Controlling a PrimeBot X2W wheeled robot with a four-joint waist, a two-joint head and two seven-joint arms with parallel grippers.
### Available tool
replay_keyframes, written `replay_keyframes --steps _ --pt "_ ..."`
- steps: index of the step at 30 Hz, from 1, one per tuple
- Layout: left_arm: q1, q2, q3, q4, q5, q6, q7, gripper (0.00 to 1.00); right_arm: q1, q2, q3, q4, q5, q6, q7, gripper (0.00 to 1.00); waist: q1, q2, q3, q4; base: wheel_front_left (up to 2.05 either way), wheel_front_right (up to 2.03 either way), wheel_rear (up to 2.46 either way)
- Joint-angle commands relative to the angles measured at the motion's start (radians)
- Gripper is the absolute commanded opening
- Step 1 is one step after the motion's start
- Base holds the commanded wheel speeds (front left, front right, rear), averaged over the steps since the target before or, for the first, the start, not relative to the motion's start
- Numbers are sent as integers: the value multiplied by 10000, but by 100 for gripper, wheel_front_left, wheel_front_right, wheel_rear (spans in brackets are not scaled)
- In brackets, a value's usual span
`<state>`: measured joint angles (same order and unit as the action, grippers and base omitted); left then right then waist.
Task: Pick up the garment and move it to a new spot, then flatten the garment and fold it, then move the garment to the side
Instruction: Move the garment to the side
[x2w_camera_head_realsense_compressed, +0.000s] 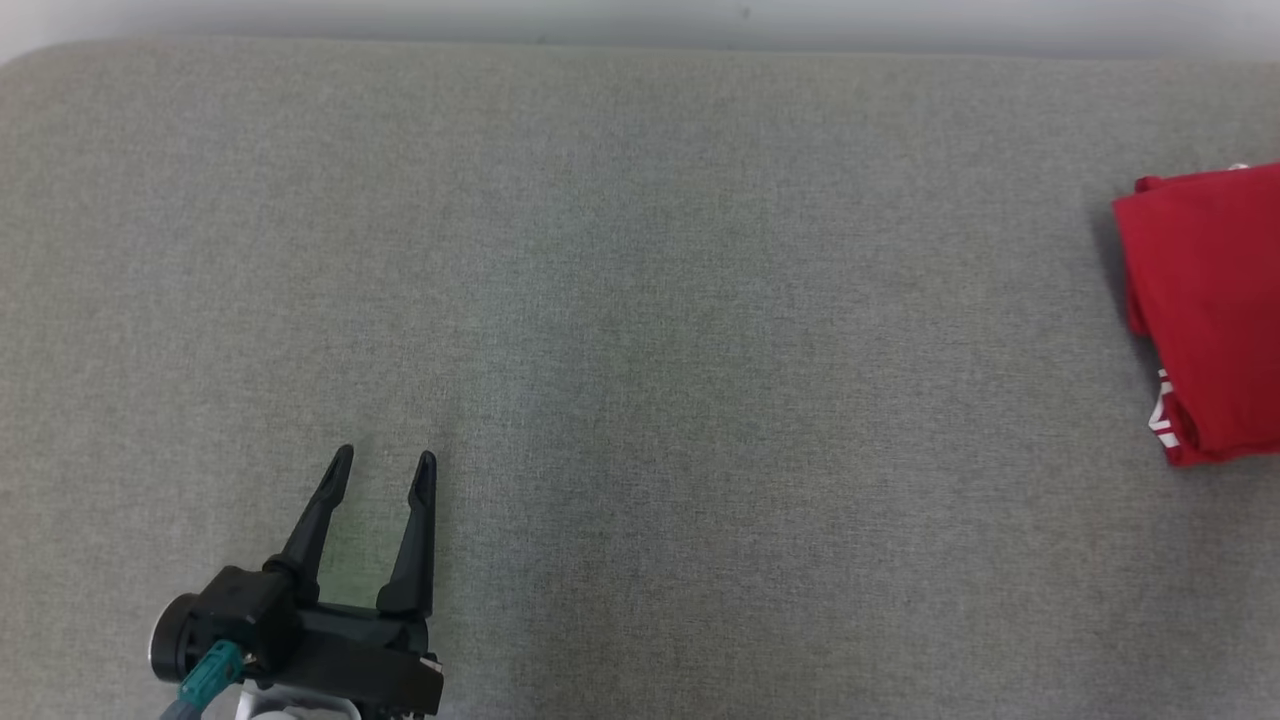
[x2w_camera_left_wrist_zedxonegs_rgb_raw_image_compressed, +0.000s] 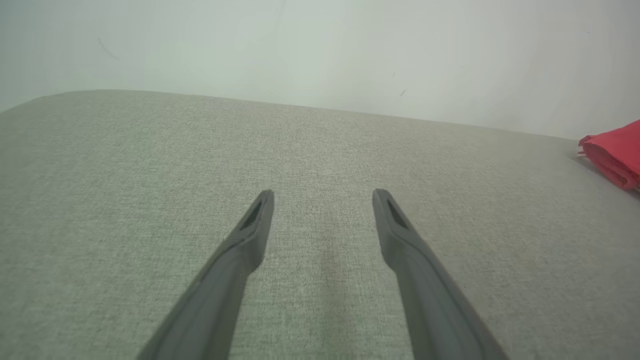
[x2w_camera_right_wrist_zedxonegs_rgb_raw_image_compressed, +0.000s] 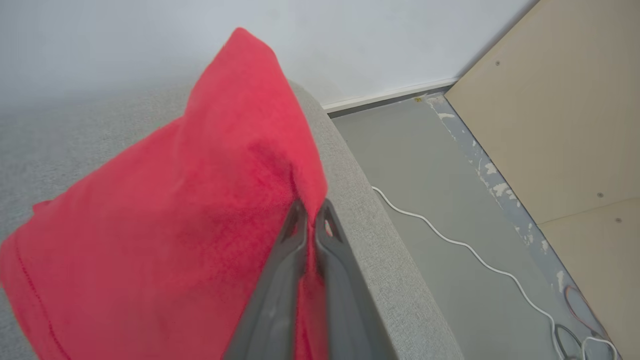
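Note:
The garment (x2w_camera_head_realsense_compressed: 1205, 310) is red and folded, lying at the far right edge of the grey padded table (x2w_camera_head_realsense_compressed: 640, 330). In the right wrist view my right gripper (x2w_camera_right_wrist_zedxonegs_rgb_raw_image_compressed: 312, 210) is shut on the garment (x2w_camera_right_wrist_zedxonegs_rgb_raw_image_compressed: 190, 225), pinching its edge close to the table's rounded side. My left gripper (x2w_camera_head_realsense_compressed: 385, 470) hovers open at the lower left of the head view, far from the cloth, with nothing between its fingers. The left wrist view has the same open left gripper (x2w_camera_left_wrist_zedxonegs_rgb_raw_image_compressed: 322, 200) over bare fabric, and a corner of the garment (x2w_camera_left_wrist_zedxonegs_rgb_raw_image_compressed: 615, 152) at the far right.
Beyond the table's right side lies a grey floor (x2w_camera_right_wrist_zedxonegs_rgb_raw_image_compressed: 440, 200) with a white cable (x2w_camera_right_wrist_zedxonegs_rgb_raw_image_compressed: 480, 260) snaking across it. A beige board (x2w_camera_right_wrist_zedxonegs_rgb_raw_image_compressed: 560, 115) stands at the far right. A pale wall (x2w_camera_left_wrist_zedxonegs_rgb_raw_image_compressed: 320, 50) runs behind the table.

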<state>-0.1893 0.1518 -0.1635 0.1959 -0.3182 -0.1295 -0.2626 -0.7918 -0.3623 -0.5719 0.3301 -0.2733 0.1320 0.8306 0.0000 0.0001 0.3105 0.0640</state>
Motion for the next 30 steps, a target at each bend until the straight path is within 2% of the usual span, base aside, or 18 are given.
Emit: replay_keyframes --steps 1,8,9,10,19,21,25,28,30 --pt "-175 80 -33 -45 -3 -14 -29 100 161 -146 -94 9 -252 -28 -188 0 0 -1 231 127 0 0 0" --pt "-296 324 -157 -366 223 -14 -29 100 175 -260 -1042 627 -1242 -28 -1345 0 0 -1 638 233 0 0 0" --pt "-324 330 -176 -431 260 -14 -29 100 228 -314 -1065 674 -1442 -28 -1609 42 0 -1 651 233 0 0 0" --pt "-348 368 -200 -504 333 -14 -29 100 248 -316 -1172 801 -1580 -28 -1746 100 0 -1 653 226 0 0 0" --pt "-42 300 -265 -1040 546 -1 -30 100 404 -65 -1086 1952 -1973 -28 -2939 100 0 -1 40 11 0 0 0" --pt "137 286 -159 -941 621 -1 -29 100 428 100 -995 2105 -1669 -28 -3384 100 0 -1 -232 -4 0 0 0" --pt "343 -3 -4 -884 346 2 -29 100 764 861 -645 2187 -544 -28 -4484 100 0 -1 -836 25 0 0 0" --pt "551 -167 199 -680 270 0 -30 100 1233 1480 -112 1864 561 -26 -5433 100 0 -1 -1295 132 0 0 0" --pt "639 -230 329 -530 191 2 -30 100 1780 1647 373 1503 1113 -28 -5923 100 0 -1 -1620 252 0 0 0"
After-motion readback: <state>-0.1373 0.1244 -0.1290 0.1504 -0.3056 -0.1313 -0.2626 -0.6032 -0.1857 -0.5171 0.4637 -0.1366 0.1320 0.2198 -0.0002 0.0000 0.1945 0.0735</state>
